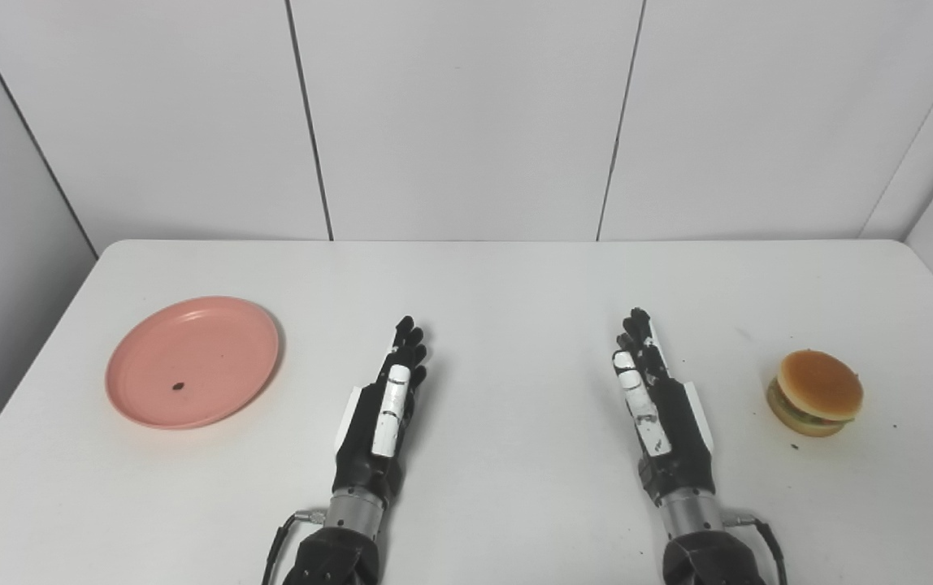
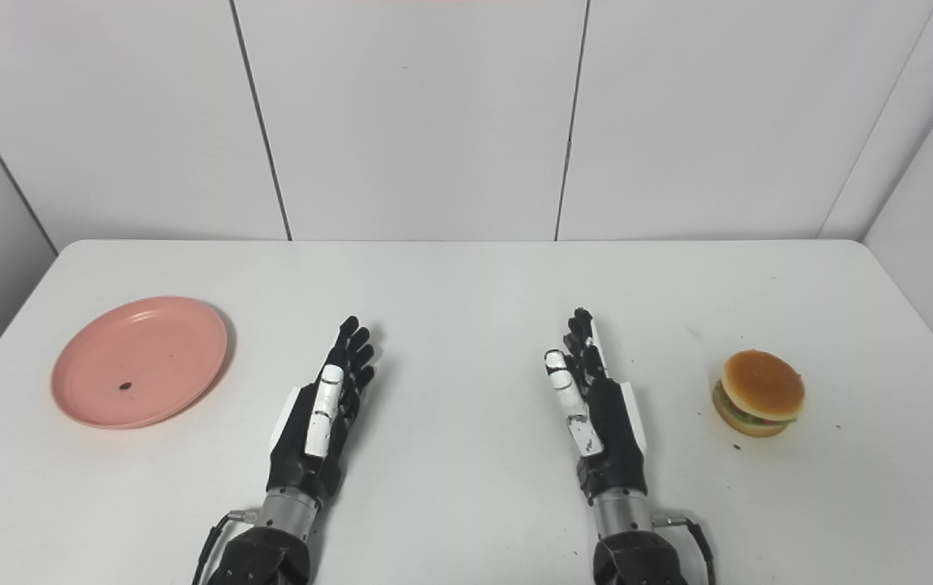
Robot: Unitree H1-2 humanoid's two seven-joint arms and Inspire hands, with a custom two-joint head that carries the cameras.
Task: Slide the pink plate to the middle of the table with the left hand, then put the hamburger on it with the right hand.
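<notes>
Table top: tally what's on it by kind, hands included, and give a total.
Pink plate: 1, with a small dark speck on it
Hamburger: 1
Robot hands: 2, left hand and right hand, both open and holding nothing
Total: 4

Before me stands a white table (image 1: 515,268) with rounded far corners, its top faintly speckled. Behind its far edge I see a wall of pale grey panels (image 1: 466,114) divided by thin dark seams. Angled side panels flank the table. Light is even.
</notes>
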